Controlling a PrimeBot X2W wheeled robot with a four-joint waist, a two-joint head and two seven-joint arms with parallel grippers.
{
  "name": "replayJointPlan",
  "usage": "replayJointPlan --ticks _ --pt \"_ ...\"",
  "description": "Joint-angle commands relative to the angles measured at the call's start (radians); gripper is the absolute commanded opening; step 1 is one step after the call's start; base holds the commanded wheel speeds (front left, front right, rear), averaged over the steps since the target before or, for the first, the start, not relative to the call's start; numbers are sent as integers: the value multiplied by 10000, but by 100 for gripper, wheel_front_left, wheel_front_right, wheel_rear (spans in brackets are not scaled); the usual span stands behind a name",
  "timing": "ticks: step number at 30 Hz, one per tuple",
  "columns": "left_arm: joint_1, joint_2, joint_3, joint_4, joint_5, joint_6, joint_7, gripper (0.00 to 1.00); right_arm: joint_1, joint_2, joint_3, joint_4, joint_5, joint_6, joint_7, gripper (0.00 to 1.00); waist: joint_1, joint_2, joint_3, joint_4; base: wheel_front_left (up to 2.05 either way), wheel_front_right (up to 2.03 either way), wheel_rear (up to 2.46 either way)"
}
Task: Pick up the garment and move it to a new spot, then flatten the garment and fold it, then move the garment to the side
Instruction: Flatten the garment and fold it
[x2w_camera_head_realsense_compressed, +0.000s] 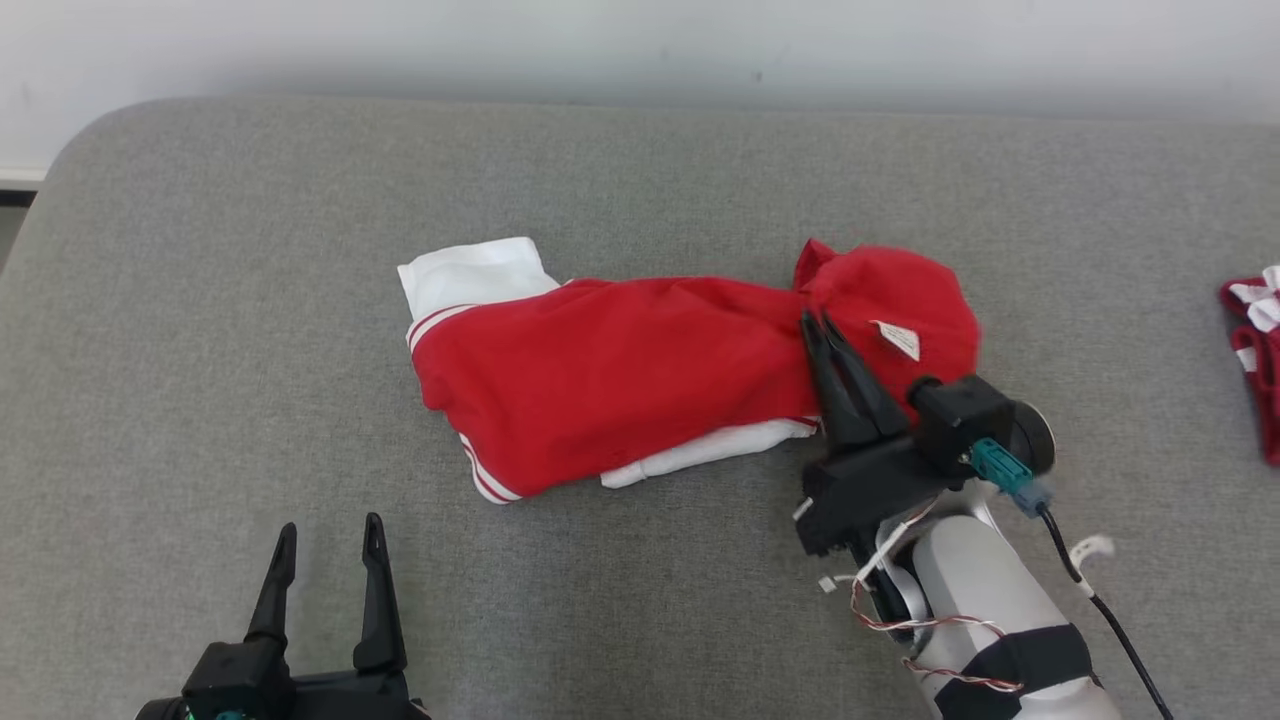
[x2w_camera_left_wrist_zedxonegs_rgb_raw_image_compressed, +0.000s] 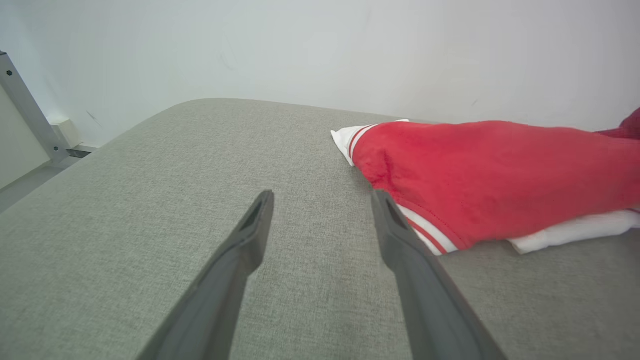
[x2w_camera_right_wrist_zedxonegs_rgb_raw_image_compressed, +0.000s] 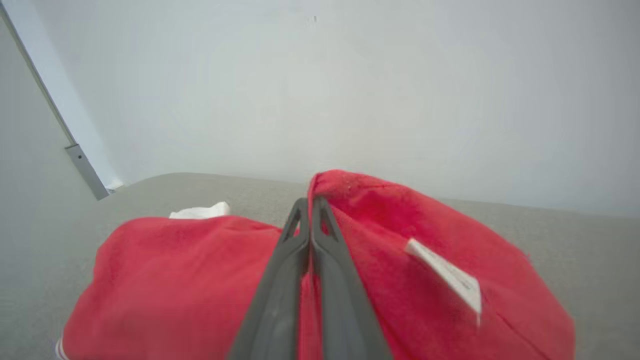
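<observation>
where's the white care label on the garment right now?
Head view: the white label sits on the bunched right end of the red garment, just right of the right claw, whose tips are shut on the fabric.

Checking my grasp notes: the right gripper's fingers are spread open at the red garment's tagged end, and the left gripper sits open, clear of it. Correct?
No: the fingers of the right gripper are shut on the red garment, as the right wrist view shows. The left gripper does sit open, clear of it.
</observation>
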Motion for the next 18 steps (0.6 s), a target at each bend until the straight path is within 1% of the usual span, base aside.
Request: replayJointPlan --ticks 1,7,11,12,15,17,18 --pt "23 -9 37 56 -40 -59 -31 100 -176 23 289 -440 194 -26 -32 0 -1 -1 -289 -205 0 0 0" --pt "254 -9 -2 137 -69 -139 -31 100 -803 29 1025 -1557 1083 -26 -34 0 -1 -1 -822 -262 0 0 0" --pt "342 -11 10 172 -53 -181 -31 100 -1224 39 1248 -2364 1794 -26 -32 0 -1 -1 -1011 -212 0 0 0" --pt "342 -11 10 172 -53 -181 -31 100 -1224 39 1248 -2364 1794 -26 -32 0 -1 -1 -1011 -212 0 0 0" --pt "485 -11 36 191 -70 -226 -31 100 -1415 30 1136 -3193 2486 -26 -31 0 -1 -1 -1048 -176 0 0 0" --pt "464 -10 39 205 -97 -236 -31 100 -1430 25 818 -3575 2729 -26 -17 0 -1 -1 -1036 -161 0 0 0" --pt "460 -11 34 204 -84 -239 -31 100 -1416 24 607 -3649 2663 -26 -17 0 -1 -1 -1019 -152 0 0 0"
